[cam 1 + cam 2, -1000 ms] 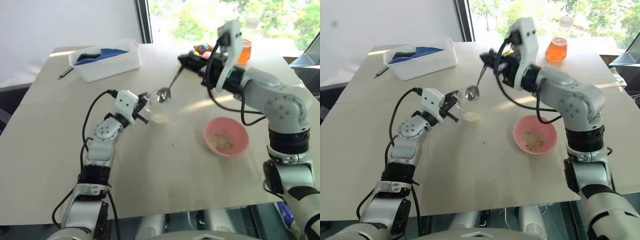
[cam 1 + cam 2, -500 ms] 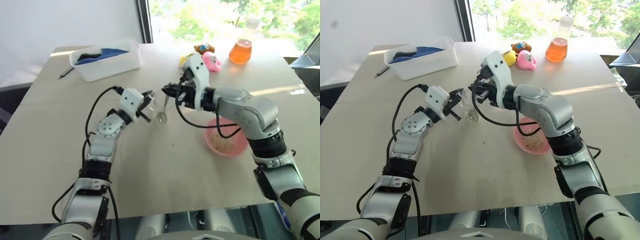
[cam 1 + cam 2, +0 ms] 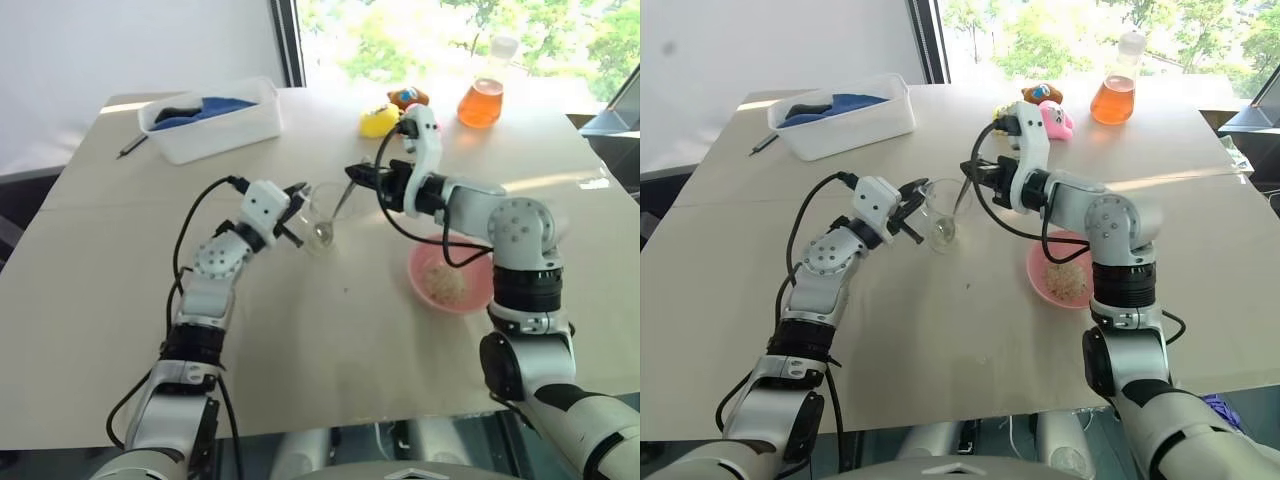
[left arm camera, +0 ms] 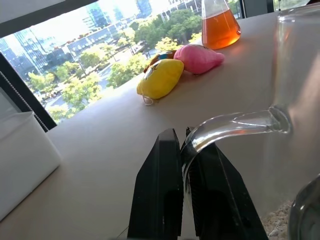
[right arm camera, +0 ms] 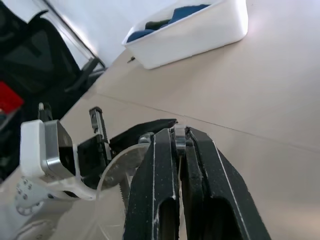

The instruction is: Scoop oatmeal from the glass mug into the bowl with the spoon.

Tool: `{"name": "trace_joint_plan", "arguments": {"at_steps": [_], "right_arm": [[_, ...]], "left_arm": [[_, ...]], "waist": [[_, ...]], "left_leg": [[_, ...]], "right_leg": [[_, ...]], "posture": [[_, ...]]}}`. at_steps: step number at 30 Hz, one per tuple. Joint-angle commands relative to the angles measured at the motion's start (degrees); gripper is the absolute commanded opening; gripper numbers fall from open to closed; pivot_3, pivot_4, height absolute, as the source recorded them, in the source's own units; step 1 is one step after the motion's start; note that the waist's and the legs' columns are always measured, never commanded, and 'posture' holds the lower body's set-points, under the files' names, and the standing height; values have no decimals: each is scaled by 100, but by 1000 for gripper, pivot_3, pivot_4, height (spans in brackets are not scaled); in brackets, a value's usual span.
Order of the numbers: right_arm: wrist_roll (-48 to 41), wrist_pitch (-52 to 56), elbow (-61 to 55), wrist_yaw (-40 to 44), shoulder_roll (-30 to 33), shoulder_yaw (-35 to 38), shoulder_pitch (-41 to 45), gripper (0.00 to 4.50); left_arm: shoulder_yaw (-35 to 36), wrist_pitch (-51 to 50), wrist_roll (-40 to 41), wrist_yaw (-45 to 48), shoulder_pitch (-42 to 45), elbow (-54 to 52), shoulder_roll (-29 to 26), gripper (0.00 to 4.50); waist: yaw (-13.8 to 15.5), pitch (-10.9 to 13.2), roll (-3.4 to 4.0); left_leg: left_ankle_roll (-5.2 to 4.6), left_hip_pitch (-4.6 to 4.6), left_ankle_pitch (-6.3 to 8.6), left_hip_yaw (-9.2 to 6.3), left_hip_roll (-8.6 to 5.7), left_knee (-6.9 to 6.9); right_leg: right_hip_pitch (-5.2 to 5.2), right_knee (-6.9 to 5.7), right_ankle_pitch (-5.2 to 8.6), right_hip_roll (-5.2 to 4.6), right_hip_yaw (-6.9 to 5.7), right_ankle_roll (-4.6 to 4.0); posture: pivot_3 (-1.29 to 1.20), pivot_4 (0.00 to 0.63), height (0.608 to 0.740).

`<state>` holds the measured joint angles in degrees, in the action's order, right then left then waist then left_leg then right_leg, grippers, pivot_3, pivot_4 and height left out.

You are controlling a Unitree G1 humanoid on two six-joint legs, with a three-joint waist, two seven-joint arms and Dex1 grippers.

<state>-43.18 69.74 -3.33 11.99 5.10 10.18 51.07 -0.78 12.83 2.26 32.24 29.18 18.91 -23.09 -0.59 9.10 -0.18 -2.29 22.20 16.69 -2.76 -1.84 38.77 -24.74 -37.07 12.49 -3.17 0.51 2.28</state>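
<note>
Oatmeal [image 4: 277,223] lies at the bottom of the mug [image 3: 322,213], whose handle the left hand [image 3: 291,212] pinches. Right hand [image 3: 362,176], clamped on the spoon [image 3: 338,208], slants it down inside; bowl [image 3: 478,263] sits rightward on the worktop [image 3: 330,340].

A pale beige table [image 3: 300,340] carries everything. At its centre stands the glass mug [image 3: 322,212]. At about four o'clock from it sits the pink bowl [image 3: 451,279]. At ten o'clock, near the far left corner, lies a white tub [image 3: 212,120] with a dark pen [image 3: 131,146] just beside it at eight o'clock. At one o'clock, along the far edge, lie a yellow toy [image 3: 378,121] and a pink toy [image 3: 1056,121], and a flask of orange liquid [image 3: 481,100] stands farther toward two o'clock.
</note>
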Motion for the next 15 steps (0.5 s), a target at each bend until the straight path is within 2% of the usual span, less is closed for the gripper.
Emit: {"name": "trace_joint_plan", "arguments": {"at_steps": [1, 15], "right_arm": [[-405, 266, -188, -155, -74, 410, 243, 0], [-1202, 1342, -120, -1314, 399, 2227, 832, 0]], "left_arm": [[-290, 6, -173, 94, -95, 166, 109, 23], [-217, 484, 27, 142, 389, 702, 674, 23]], "waist": [[0, 0, 1], [83, -2, 2]], "left_leg": [[0, -1, 0, 0, 0, 0], [-1, 7, -1, -2, -10, 4]], "right_leg": [[0, -1, 0, 0, 0, 0], [0, -5, 0, 2, -15, 1]], "posture": [[0, 150, 740], [0, 150, 740]]}}
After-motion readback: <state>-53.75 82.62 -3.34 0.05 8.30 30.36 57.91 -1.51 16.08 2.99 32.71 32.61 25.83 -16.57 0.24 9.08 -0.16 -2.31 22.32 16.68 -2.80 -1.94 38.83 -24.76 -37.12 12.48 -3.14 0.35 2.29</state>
